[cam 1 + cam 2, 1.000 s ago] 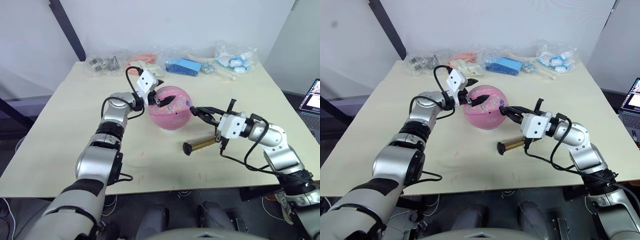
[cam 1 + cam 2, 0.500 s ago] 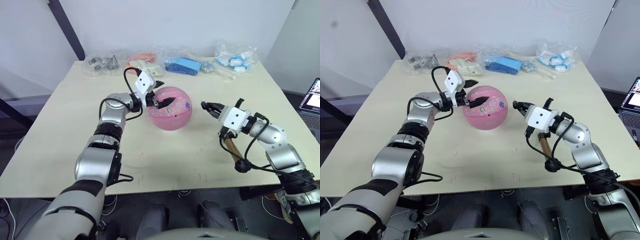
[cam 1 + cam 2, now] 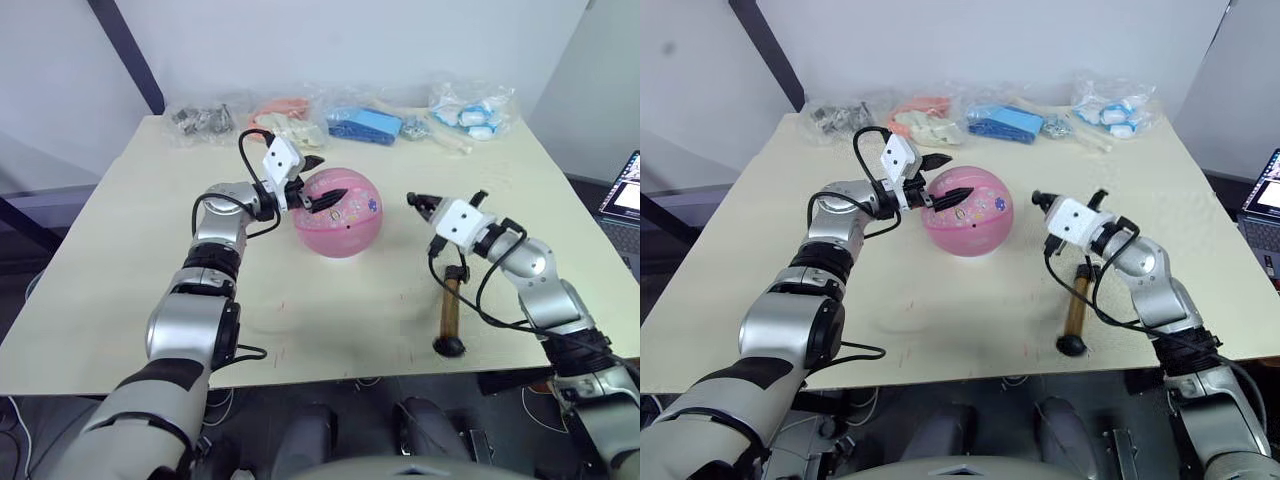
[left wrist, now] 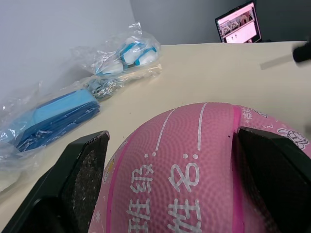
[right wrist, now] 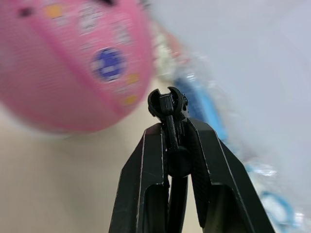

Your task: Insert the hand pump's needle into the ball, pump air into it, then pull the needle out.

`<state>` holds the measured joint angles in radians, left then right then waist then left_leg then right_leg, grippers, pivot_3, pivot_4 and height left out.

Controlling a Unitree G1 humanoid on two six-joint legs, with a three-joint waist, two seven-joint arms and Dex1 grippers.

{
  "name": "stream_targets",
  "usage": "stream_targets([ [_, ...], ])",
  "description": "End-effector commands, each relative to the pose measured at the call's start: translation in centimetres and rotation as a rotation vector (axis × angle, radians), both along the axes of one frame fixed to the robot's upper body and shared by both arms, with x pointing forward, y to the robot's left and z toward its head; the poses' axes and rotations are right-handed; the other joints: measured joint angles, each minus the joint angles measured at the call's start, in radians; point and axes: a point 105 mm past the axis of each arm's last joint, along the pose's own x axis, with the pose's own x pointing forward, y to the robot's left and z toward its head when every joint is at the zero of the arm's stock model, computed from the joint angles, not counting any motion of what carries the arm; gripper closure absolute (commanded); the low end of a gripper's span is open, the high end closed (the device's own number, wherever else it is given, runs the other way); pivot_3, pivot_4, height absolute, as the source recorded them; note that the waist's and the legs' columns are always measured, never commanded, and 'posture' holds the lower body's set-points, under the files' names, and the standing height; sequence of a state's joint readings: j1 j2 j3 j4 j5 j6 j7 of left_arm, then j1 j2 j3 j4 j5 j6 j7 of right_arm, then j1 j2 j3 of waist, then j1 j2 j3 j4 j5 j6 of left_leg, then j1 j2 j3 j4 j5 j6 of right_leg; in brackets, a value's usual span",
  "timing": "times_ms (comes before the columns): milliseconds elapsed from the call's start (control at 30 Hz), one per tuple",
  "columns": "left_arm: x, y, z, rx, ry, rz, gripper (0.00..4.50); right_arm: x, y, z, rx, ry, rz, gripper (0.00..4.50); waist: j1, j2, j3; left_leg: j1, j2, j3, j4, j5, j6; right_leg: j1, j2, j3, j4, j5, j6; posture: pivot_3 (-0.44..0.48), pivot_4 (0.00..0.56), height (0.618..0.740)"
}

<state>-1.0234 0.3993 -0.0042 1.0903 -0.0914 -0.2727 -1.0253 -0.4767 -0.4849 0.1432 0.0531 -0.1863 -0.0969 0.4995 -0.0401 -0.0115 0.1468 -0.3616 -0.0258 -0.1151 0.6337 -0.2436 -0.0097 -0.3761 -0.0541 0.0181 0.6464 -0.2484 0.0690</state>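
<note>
Left wrist view: ball (Chinese lettering)

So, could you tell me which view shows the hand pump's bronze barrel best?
The right eye view: the hand pump hangs there unobstructed below the right gripper. The left eye view shows it equally whole. The right wrist view shows the black fitting pinched between the fingers.

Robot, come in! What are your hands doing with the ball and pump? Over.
Left gripper open, jaws astride the ball. Right gripper shut on the hose fitting, off the ball. Pump hanging from the right arm. Path clear.
</note>
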Motion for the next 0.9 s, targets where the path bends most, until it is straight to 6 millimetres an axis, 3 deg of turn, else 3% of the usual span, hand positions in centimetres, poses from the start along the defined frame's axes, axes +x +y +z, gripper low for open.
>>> stream_targets([
  [33, -0.6, 1.9, -5.1, 0.088, 0.169, 0.066, 0.0, 0.1, -1.0, 3.4, 0.036, -0.144, -0.039, 4.42, -0.001, 0.0, 0.0, 0.0, 0.0, 0.0, 0.0, 0.0, 0.0, 0.0, 0.0, 0.0, 0.0, 0.0, 0.0, 0.0, 0.15, 0.74],
  [167, -0.6, 1.9, -5.1, 0.087, 0.172, 0.066, 0.0, 0.2, -1.3, 4.5, 0.046, -0.203, -0.058, 4.42, -0.001, 0.0, 0.0, 0.0, 0.0, 0.0, 0.0, 0.0, 0.0, 0.0, 0.0, 0.0, 0.0, 0.0, 0.0, 0.0, 0.15, 0.74],
  [500, -0.7, 1.8, -5.4, 0.087, 0.179, 0.06, 0.0, -0.3, -0.5, 5.2, 0.007, -0.282, -0.016, 4.42, -0.001, 0.0, 0.0, 0.0, 0.0, 0.0, 0.0, 0.0, 0.0, 0.0, 0.0, 0.0, 0.0, 0.0, 0.0, 0.0, 0.15, 0.74],
  [800, -0.8, 1.9, -5.5, 0.082, 0.182, 0.063, 0.0, 0.1, -1.7, 8.0, -0.024, -0.454, -0.078, 4.42, -0.002, 0.001, 0.001, 0.0, 0.0, 0.0, 0.0, 0.0, 0.0, -0.001, 0.0, 0.0, 0.0, 0.0, 0.0, 0.0, 0.15, 0.74],
  [900, -0.8, 1.9, -5.5, 0.081, 0.183, 0.064, 0.0, 0.3, -1.3, 6.2, -0.042, -0.379, -0.048, 4.42, -0.002, 0.001, 0.001, 0.0, 0.0, 0.0, 0.0, 0.0, 0.0, 0.0, 0.0, 0.0, 0.0, 0.0, 0.0, 0.0, 0.15, 0.74],
])
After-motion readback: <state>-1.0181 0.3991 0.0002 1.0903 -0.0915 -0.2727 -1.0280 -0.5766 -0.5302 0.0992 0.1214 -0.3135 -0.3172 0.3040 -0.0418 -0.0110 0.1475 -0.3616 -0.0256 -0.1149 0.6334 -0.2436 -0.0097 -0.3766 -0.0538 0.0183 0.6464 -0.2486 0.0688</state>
